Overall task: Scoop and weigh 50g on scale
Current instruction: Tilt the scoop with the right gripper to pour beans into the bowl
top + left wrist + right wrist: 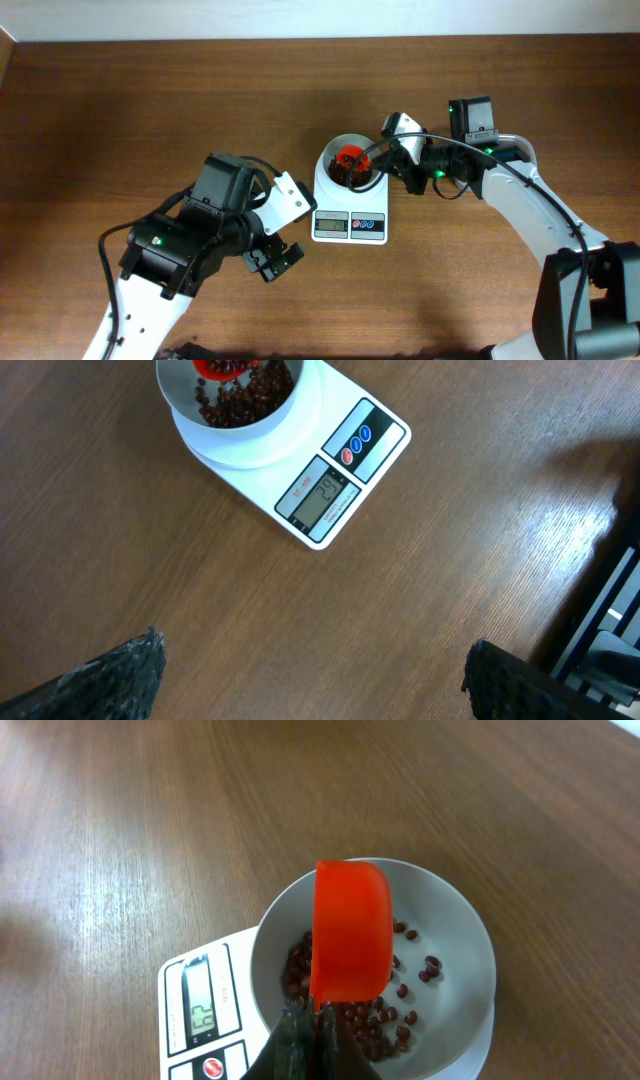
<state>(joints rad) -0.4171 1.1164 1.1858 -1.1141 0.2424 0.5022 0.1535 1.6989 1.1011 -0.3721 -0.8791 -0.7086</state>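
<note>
The tabletop (120, 100) carries a bowl, partly hidden under the right arm, and the scale (349, 226), which sits near its middle with the two arms on either side. The task looks well under way but not finished. The scale's white bowl (326, 158) already holds a thin layer of beans (245, 400) that does not fill it, and the red scoop (350, 935) hangs directly over it, tilted so that its open mouth shows from above. Some beans are inside the scoop.

The right hand (312, 1020) reaches in from the right, clamped tight on the scoop's handle. The beans lie straight below and just beyond its fingertips, close under the scoop. The left hand (272, 258) hovers to the near left of the scale with its fingers spread wide and nothing between them, well apart from the bowl.

The display (322, 498) is lit and reads 29. The weight is therefore still well short of the target, and more beans are needed.
</note>
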